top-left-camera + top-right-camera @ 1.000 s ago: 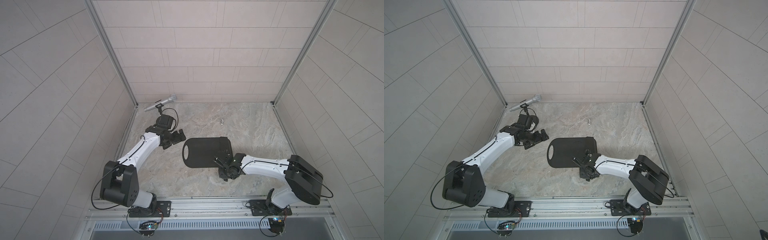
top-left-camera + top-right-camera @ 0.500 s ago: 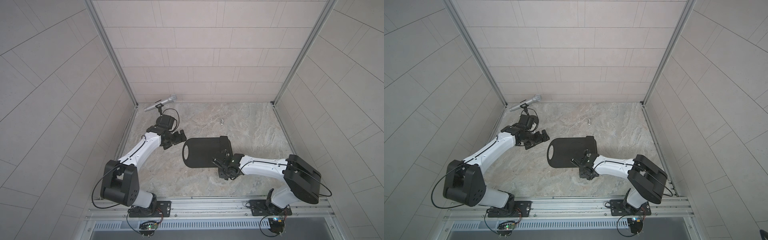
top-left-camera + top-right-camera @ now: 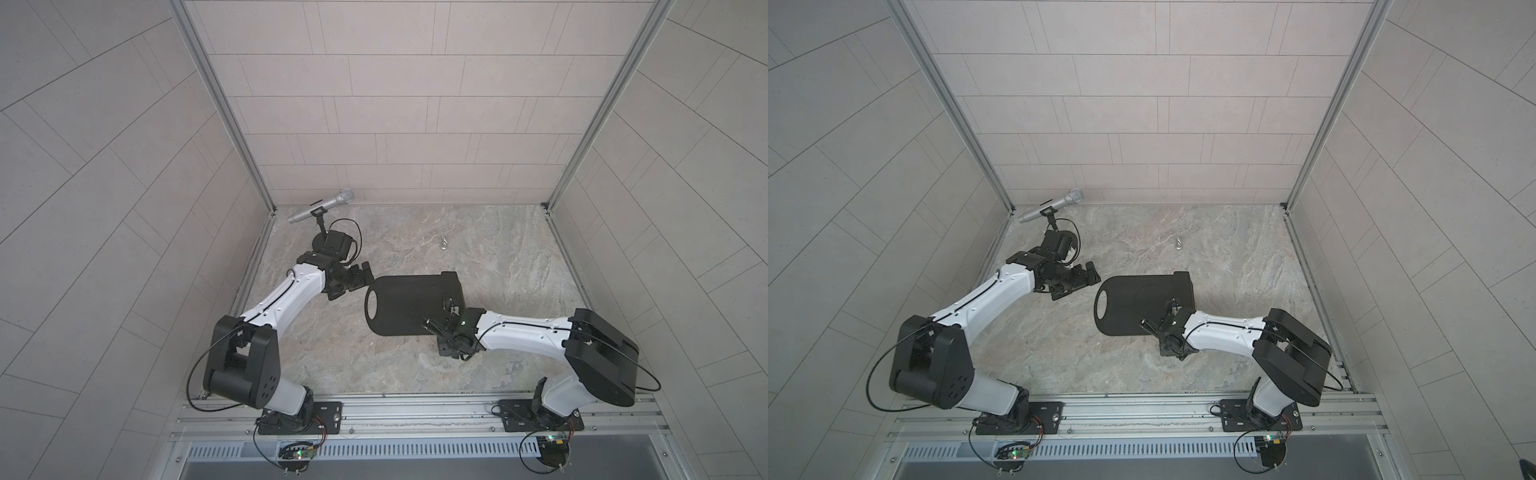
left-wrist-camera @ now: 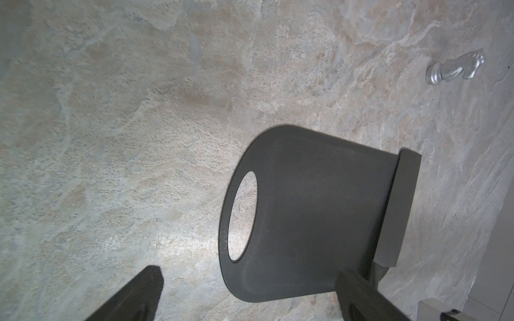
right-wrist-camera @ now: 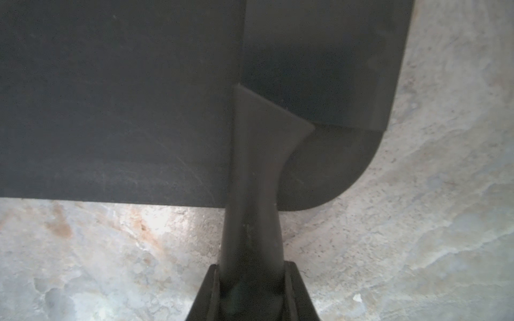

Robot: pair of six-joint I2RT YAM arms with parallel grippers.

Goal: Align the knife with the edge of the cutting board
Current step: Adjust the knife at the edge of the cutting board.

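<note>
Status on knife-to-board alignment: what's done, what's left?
Done: the knife lies with its blade over the cutting board at the end opposite the handle hole, roughly parallel to that short edge, slightly overhanging. In hand: the right gripper is clamped on the knife handle, which sticks out past a long edge. The left gripper hovers open near the hole end, holding nothing. To do: any final nudge, then release.

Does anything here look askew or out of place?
A small silvery figurine sits stray on the table, apart from the cutting board. The knife, in the right end effector, pokes past the board's far edge.
</note>
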